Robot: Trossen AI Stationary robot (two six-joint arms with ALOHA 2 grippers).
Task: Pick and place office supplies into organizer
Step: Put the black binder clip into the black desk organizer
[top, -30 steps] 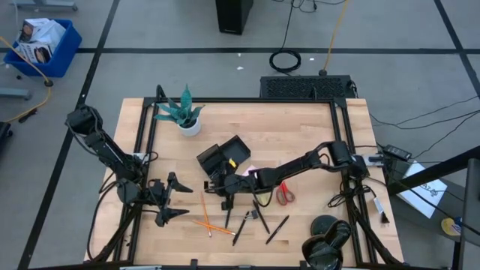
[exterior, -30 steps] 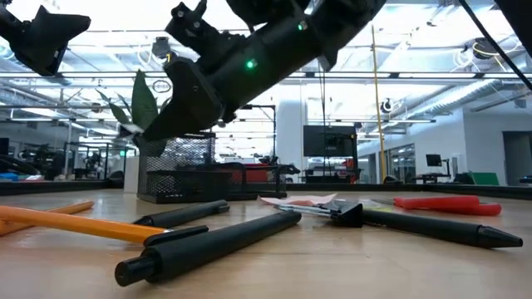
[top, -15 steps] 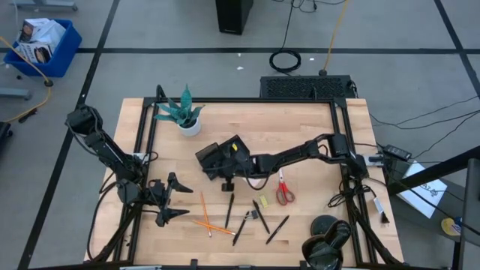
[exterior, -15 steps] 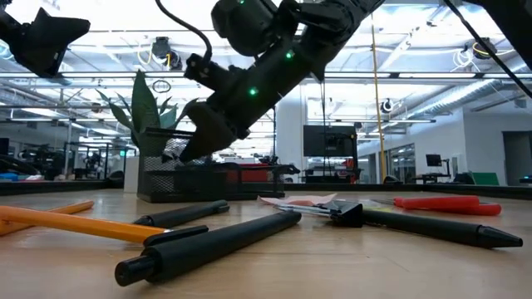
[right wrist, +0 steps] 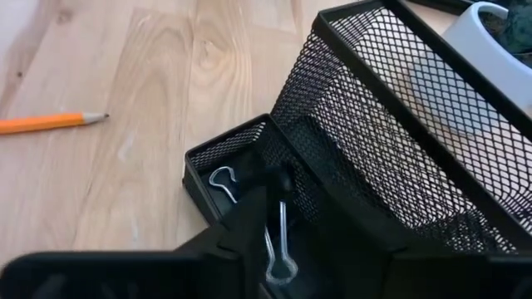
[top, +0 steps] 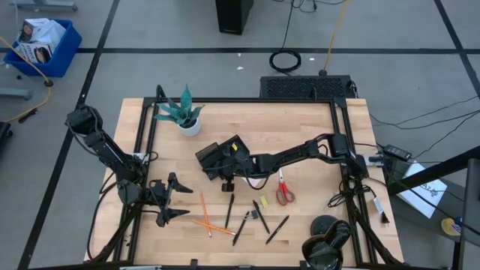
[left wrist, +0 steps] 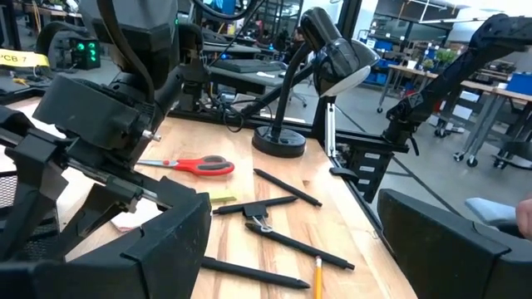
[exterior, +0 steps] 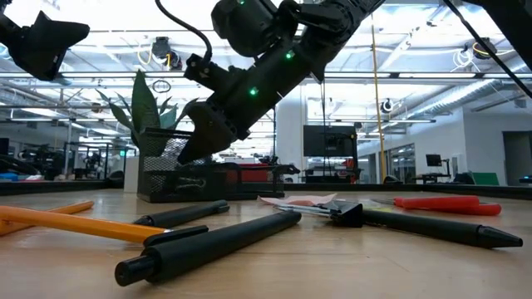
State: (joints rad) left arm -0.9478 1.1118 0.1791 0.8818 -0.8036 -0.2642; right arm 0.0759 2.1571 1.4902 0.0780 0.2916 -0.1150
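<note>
Right gripper [top: 225, 177] low over organizer [top: 222, 156] corner, binder clip [right wrist: 278, 241] between fingertips; grip state unclear. Left gripper [top: 171, 201] parted, idle.

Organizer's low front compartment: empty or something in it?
Not empty: a binder clip with silver wire handles lies inside the organizer, under the right tool.

A wooden table [top: 300, 127] carries a potted plant [top: 186, 114] near its far left corner, a black mesh organizer [top: 221, 155] mid-table, red scissors [top: 283, 191], and pens [top: 277, 229] and pencils [top: 204, 205] toward the near edge
</note>
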